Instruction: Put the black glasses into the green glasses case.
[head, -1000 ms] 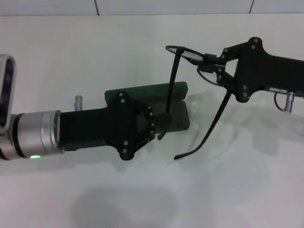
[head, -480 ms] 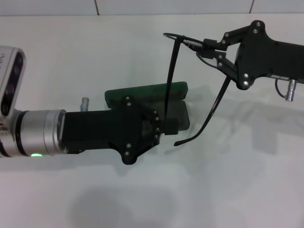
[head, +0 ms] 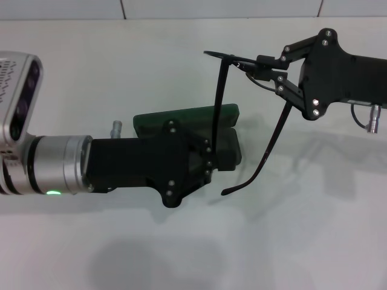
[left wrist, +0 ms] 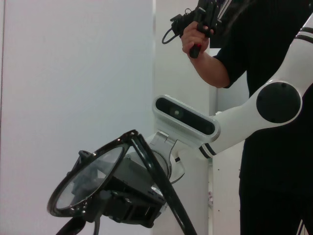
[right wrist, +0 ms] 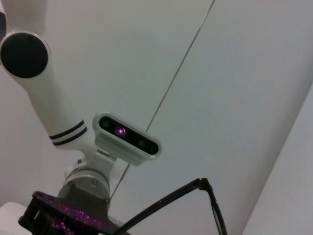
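In the head view my right gripper (head: 263, 67) is shut on the front frame of the black glasses (head: 221, 99) and holds them in the air above and right of the green glasses case (head: 181, 116). Both temple arms hang down. One ends at my left gripper (head: 210, 160), the other hangs free to the right of the case. The left gripper lies over the open case and hides much of it. One lens of the glasses (left wrist: 88, 178) shows in the lower left of the left wrist view. A temple of the glasses (right wrist: 166, 203) crosses the right wrist view.
The case rests on a white table (head: 290, 241), with a tiled wall along its far edge. A person in black (left wrist: 274, 44) holding a handheld controller stands behind the robot in the left wrist view. The left arm's wrist camera (right wrist: 127, 137) faces the right wrist.
My left gripper has slid to the right over the case, up to the hanging temple arm. The right gripper has lifted slightly, and the glasses' front frame now stands more upright.
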Action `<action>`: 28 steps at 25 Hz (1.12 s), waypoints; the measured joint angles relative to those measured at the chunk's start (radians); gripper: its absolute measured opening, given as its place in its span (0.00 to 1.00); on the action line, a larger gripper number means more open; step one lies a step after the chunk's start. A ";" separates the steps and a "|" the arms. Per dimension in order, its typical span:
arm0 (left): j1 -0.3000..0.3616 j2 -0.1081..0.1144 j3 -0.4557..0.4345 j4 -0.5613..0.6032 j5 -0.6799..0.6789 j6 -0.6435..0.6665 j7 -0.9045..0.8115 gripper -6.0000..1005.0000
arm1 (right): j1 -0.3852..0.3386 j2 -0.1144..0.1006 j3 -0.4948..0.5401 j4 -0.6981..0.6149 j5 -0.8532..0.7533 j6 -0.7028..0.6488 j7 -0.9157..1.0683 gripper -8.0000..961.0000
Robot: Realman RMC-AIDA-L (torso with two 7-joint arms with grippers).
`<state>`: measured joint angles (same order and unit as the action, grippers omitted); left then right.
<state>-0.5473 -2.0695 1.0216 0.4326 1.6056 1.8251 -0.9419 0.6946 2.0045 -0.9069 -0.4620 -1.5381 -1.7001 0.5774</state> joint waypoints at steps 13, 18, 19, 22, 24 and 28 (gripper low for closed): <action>-0.040 -0.011 0.000 -0.032 0.005 -0.005 -0.006 0.03 | 0.008 0.011 -0.001 -0.004 0.008 -0.038 -0.012 0.07; -0.042 -0.011 -0.002 -0.033 0.004 -0.015 -0.009 0.03 | 0.011 0.012 -0.001 -0.004 0.011 -0.048 -0.014 0.07; -0.043 -0.012 -0.004 -0.033 0.002 -0.016 -0.011 0.03 | 0.013 0.013 -0.001 -0.002 0.011 -0.051 -0.014 0.07; -0.044 -0.014 -0.009 -0.034 -0.001 -0.020 -0.014 0.03 | 0.019 0.015 -0.002 0.006 0.012 -0.064 -0.015 0.07; -0.048 -0.015 -0.009 -0.034 -0.003 -0.025 -0.016 0.03 | 0.020 0.015 -0.004 0.007 0.012 -0.070 -0.016 0.07; -0.053 -0.016 -0.012 -0.034 -0.010 -0.029 -0.020 0.03 | 0.022 0.017 -0.015 0.007 0.012 -0.072 -0.016 0.07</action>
<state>-0.6006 -2.0856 1.0101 0.3987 1.5959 1.7957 -0.9623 0.7171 2.0215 -0.9220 -0.4546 -1.5262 -1.7725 0.5615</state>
